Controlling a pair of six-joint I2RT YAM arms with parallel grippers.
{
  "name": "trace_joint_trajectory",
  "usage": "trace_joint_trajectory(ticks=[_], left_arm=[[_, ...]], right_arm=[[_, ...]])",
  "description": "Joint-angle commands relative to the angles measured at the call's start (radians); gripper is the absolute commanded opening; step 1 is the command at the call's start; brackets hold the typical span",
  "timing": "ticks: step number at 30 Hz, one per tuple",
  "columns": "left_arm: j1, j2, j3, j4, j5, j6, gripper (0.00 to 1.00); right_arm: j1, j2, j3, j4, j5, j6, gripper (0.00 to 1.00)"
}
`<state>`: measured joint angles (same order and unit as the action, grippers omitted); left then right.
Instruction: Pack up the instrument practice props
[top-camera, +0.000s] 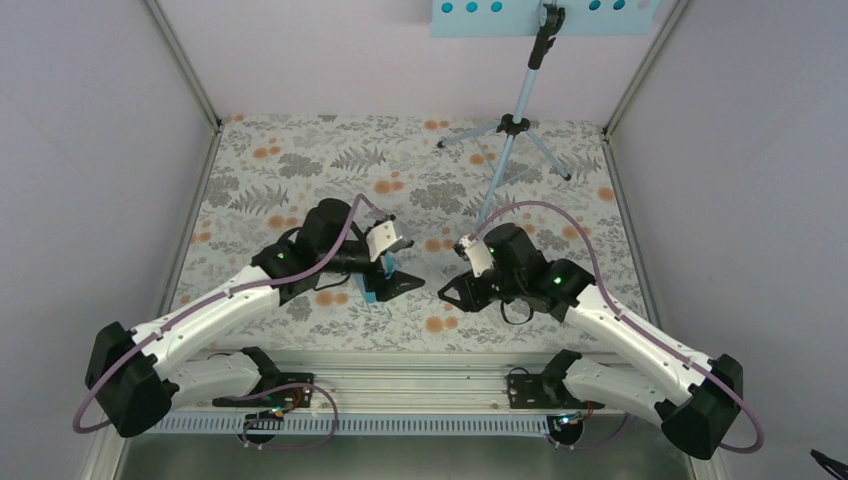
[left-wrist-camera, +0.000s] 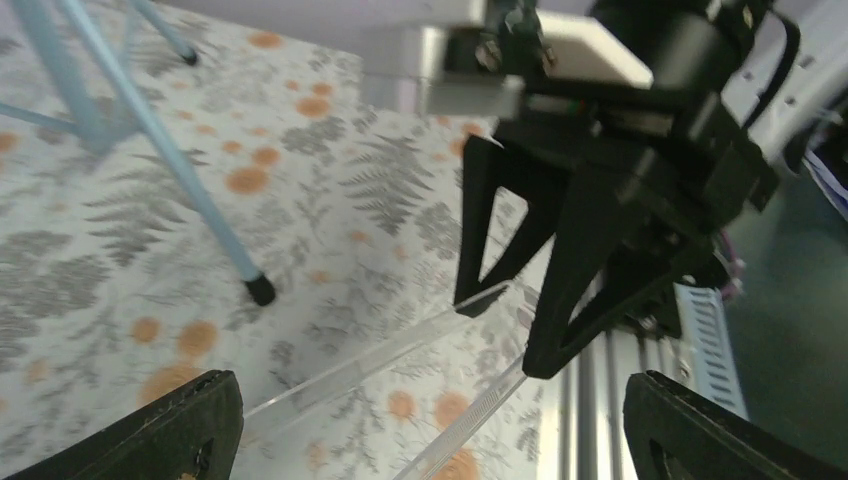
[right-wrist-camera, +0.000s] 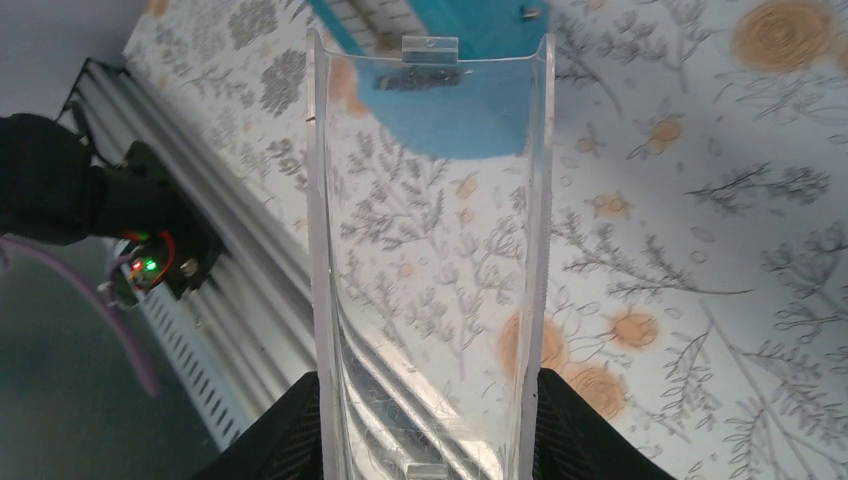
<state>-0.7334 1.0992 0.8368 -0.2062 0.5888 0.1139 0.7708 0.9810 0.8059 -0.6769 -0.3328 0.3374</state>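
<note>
Floral-patterned bench is carrying the music stand, which is standing upright at the rear, well apart from both arms. Right tool is clenching a clear case by its side walls, probably aiming it toward the teal metronome mid-bench beside the left arm. Left tool is hanging released, fingers wide. Overhead, the case is nearly vanishing; only the wrist views are revealing it.

We count one music stand, one clear case, one teal-blue prop on the worktop, plus two arms: the left arm and the right arm.
</note>
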Motion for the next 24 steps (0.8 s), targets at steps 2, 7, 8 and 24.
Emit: trace_joint_trajectory(ticks=[2,7,8,24], left_arm=[[-0.043,0.052,0.052,-0.098,0.105,0.070,0.90],[-0.068,0.100,0.068,-0.141,0.150,0.093,0.70],[-0.071,0.109,0.074,-0.148,0.162,0.100,0.66],[-0.103,0.185,0.097,-0.221,0.252,0.133,0.36]], right_arm=[[-0.004,-0.013,0.057,-0.085,-0.153,-0.023,0.36],[-0.004,0.009,0.094,-0.144,-0.217,-0.075,0.36],[-0.004,0.013,0.099,-0.153,-0.222,-0.085,0.36],[-0.004,0.066,0.173,-0.226,-0.208,-0.165,0.36]])
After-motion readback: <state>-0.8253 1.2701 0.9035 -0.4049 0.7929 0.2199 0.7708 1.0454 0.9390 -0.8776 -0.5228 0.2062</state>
